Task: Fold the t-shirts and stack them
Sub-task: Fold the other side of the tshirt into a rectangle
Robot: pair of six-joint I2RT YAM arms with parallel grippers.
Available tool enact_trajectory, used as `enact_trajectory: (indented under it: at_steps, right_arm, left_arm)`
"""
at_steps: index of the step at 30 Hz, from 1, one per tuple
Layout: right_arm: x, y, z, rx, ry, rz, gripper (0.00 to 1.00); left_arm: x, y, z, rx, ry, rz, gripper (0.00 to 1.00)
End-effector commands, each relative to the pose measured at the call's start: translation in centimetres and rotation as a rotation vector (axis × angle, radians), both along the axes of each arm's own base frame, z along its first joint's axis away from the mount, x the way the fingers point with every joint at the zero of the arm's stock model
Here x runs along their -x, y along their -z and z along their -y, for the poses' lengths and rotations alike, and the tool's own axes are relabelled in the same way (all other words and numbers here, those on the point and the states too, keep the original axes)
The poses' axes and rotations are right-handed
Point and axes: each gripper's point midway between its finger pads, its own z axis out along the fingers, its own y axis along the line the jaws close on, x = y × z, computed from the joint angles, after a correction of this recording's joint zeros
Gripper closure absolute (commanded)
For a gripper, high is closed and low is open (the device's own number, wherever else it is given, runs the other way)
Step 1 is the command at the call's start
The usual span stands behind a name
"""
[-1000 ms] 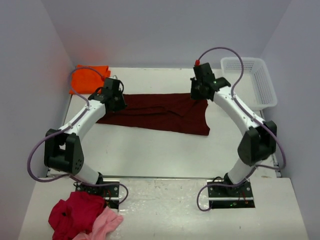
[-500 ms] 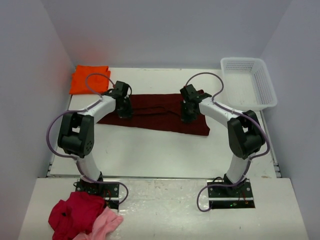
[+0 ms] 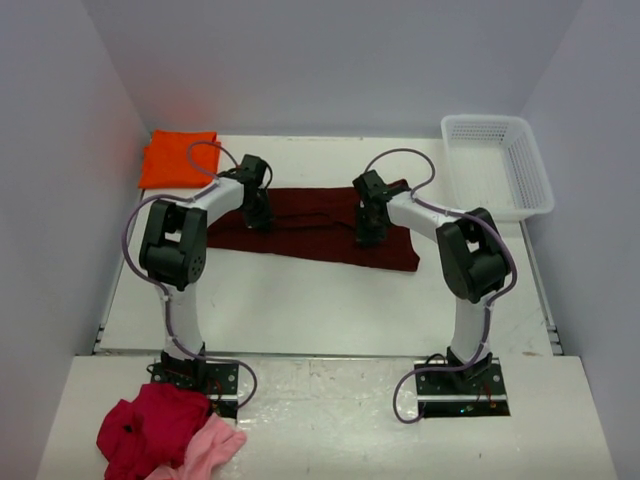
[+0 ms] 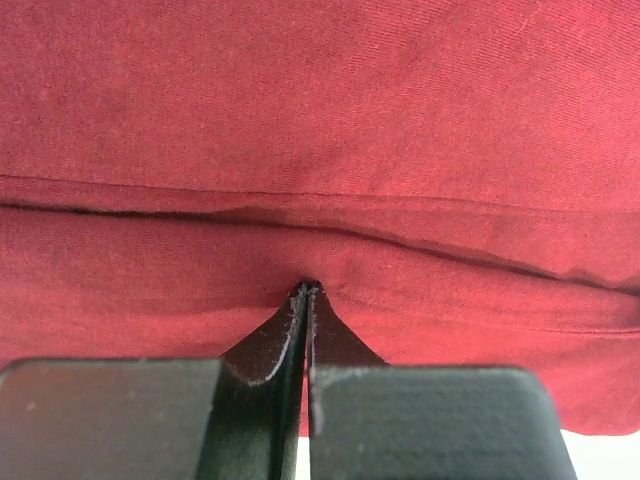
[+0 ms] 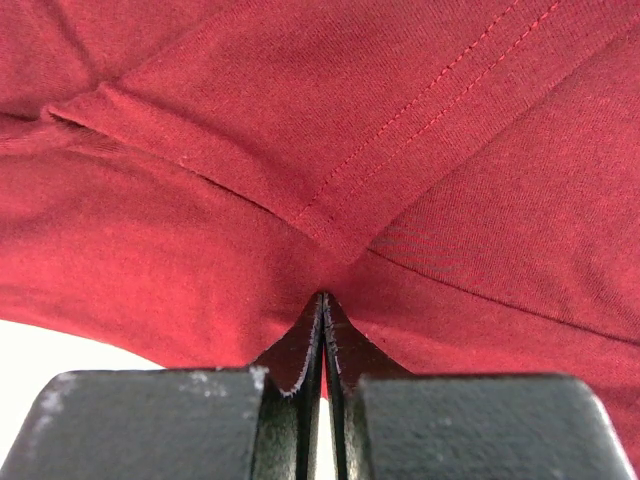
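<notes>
The dark maroon t-shirt (image 3: 310, 225) lies spread across the middle of the table. My left gripper (image 3: 259, 216) is down on its left part, and my right gripper (image 3: 367, 233) is on its right part. In the left wrist view the left gripper (image 4: 305, 288) is shut, its tips pinching into maroon cloth (image 4: 320, 120) just below a fold line. In the right wrist view the right gripper (image 5: 323, 296) is shut the same way, under a stitched hem (image 5: 400, 130) folded over. The orange t-shirt (image 3: 180, 158) lies folded at the back left corner, away from both grippers.
A white plastic basket (image 3: 533, 170) stands at the back right. A crimson garment (image 3: 145, 425) and a pink one (image 3: 212, 447) lie heaped on the near ledge, by the left arm's base. Bare table (image 3: 300, 300) shows between the shirt and the bases.
Both grippers, shut throughout, have moved from the shirt's far corners inward and toward the near side. Both arms have reached down to the shirt. The orange t-shirt is now uncovered.
</notes>
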Motion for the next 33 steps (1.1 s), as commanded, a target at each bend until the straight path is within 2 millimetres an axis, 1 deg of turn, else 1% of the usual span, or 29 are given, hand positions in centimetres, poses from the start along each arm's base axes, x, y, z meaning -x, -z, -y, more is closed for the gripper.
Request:
enact_trajectory:
  at_steps: [1,3,4,5,6,7,8,9,10,11,12,13,14,16,17,18,19,20,22,23,24,26,28,29,30,32,33]
  right_arm:
    - [-0.7,-0.6,-0.7,-0.027,0.016,0.022,1.00]
    - [-0.4,-0.2,0.2,0.011,0.049,0.010,1.00]
    - [-0.2,-0.2,0.4,0.017,0.058,0.009,1.00]
    - [0.0,-0.1,0.7,0.026,0.069,0.003,1.00]
    - [0.4,0.2,1.2,0.044,0.090,-0.005,1.00]
    - [0.6,0.1,1.4,0.047,0.099,-0.004,1.00]
    - [1.0,0.2,1.6,0.052,0.110,-0.014,1.00]
    - [1.5,0.7,2.0,0.061,0.131,-0.026,1.00]
    - [1.8,0.6,2.1,0.062,0.135,-0.025,1.00]
    - [2.1,0.9,2.3,0.065,0.141,-0.034,1.00]
    - [2.8,1.4,2.7,0.074,0.151,-0.050,1.00]
    - [3.2,1.6,2.9,0.077,0.155,-0.059,1.00]
    - [3.8,2.0,3.2,0.082,0.157,-0.070,1.00]
    - [4.6,2.4,3.5,0.086,0.162,-0.078,1.00]
    - [5.2,2.7,3.9,0.090,0.165,-0.083,1.00]
    - [5.4,2.7,4.0,0.087,0.171,-0.082,1.00]
    - [5.8,2.9,4.1,0.087,0.170,-0.087,1.00]
    - [6.6,3.4,4.5,0.092,0.173,-0.102,1.00]
    - [7.2,3.1,4.5,0.069,0.185,-0.095,1.00]
    - [7.5,3.1,4.4,0.056,0.187,-0.100,1.00]
    - [7.7,2.5,4.0,0.025,0.198,-0.099,1.00]
    - [8.6,2.6,4.3,0.022,0.215,-0.111,1.00]
    - [9.0,2.2,4.1,0.012,0.214,-0.102,1.00]
    - [9.5,2.4,4.2,0.013,0.218,-0.110,1.00]
    - [9.7,2.3,4.2,0.014,0.219,-0.104,1.00]
    - [9.6,1.3,3.6,0.009,0.189,-0.058,1.00]
    - [9.4,0.6,3.5,0.013,0.178,-0.026,1.00]
  left_arm:
    - [1.5,1.9,-0.4,-0.021,-0.021,-0.089,1.00]
    - [2.2,2.4,-0.9,-0.040,-0.032,-0.111,1.00]
    - [2.6,2.3,-1.0,-0.042,-0.038,-0.120,1.00]
    - [3.3,2.6,-1.1,-0.047,-0.038,-0.135,1.00]
    - [3.4,2.3,-1.6,-0.069,-0.046,-0.120,1.00]
    - [3.6,2.3,-1.8,-0.072,-0.052,-0.114,1.00]
    - [4.7,2.8,-2.3,-0.084,-0.052,-0.133,1.00]
    - [5.1,2.5,-2.4,-0.085,-0.062,-0.130,1.00]
    - [5.3,2.4,-2.5,-0.083,-0.063,-0.125,1.00]
    - [6.6,3.0,-2.7,-0.085,-0.061,-0.150,1.00]
    - [6.8,2.6,-2.8,-0.081,-0.064,-0.142,1.00]
    - [7.2,2.6,-2.9,-0.081,-0.065,-0.147,1.00]
    - [8.1,2.9,-3.1,-0.085,-0.063,-0.161,1.00]
    - [8.6,2.5,-3.2,-0.081,-0.071,-0.148,1.00]
    - [9.5,2.8,-3.4,-0.084,-0.073,-0.160,1.00]
    - [9.7,2.5,-3.5,-0.079,-0.075,-0.151,1.00]
    - [10.5,2.8,-3.6,-0.079,-0.076,-0.162,1.00]
    - [10.8,2.9,-3.7,-0.078,-0.076,-0.165,1.00]
    - [11.1,2.7,-3.7,-0.072,-0.078,-0.157,1.00]
    - [11.9,3.0,-3.9,-0.073,-0.078,-0.171,1.00]
    - [11.9,2.8,-3.8,-0.068,-0.079,-0.162,1.00]
    - [12.6,3.1,-4.0,-0.068,-0.079,-0.172,1.00]
    - [13.2,3.3,-4.1,-0.071,-0.079,-0.178,1.00]
    - [13.2,3.2,-4.1,-0.070,-0.077,-0.174,1.00]
    - [13.1,3.0,-4.1,-0.069,-0.076,-0.165,1.00]
    - [12.9,2.7,-4.1,-0.069,-0.064,-0.149,1.00]
    - [12.6,2.1,-3.9,-0.064,-0.055,-0.127,1.00]
